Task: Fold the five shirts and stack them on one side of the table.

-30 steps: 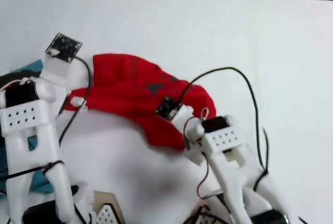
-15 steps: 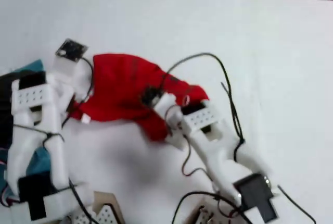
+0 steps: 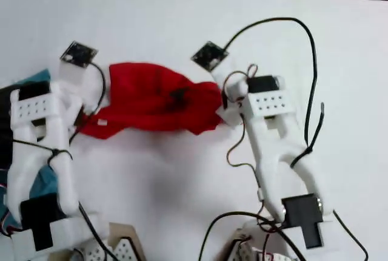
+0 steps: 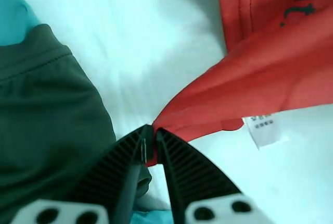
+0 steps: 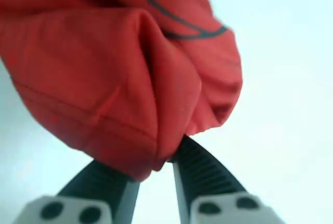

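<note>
Nearest, the left tool [image 4: 150,139] is clenched on one corner of the red shirt [image 3: 151,100], just beside a dark shirt [image 4: 47,120] at the left edge of the table [image 3: 315,36]. The right tool [image 5: 156,164] is clamped on bunched fabric at the shirt's opposite end. Between them the shirt runs as a crumpled band across mid-table. This looks like the spreading step before folding; next, both ends probably need laying down flat together, with even tension.

The red shirt [image 3: 151,97] is matt cloth; the left tool [image 4: 151,134] is ribbed black plastic.
</note>
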Available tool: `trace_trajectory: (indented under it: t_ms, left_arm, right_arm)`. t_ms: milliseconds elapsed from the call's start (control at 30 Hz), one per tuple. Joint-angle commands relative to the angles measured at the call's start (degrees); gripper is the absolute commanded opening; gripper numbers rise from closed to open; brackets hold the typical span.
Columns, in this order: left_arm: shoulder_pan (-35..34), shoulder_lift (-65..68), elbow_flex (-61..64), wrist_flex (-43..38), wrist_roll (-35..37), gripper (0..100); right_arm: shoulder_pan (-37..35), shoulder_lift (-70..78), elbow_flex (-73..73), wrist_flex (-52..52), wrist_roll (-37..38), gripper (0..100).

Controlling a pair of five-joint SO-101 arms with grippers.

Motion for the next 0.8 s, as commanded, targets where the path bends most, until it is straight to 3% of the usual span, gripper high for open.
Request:
trace_trajectory:
  t_ms: [0, 167, 333, 767]
  left_arm:
    - [-0.2, 0.0, -2.3, 0.4, 0.2, 2]
    - [-0.2, 0.0, -2.3, 0.4, 0.1, 2]
    - [-0.3, 0.0, -2.3, 0.4, 0.0, 2]
    - [-0.3, 0.0, -2.3, 0.3, -0.1, 2]
  right_arm:
    - [-0.3, -0.1, -1.9, 0.6, -2.3, 13.0]
    - [-5.6, -0.3, -0.6, 3.5, -3.3, 32.9]
    - [-11.4, -0.6, 6.1, 5.0, -3.3, 33.3]
    - [-11.3, -0.7, 27.1, -7.6, -3.3, 33.3]
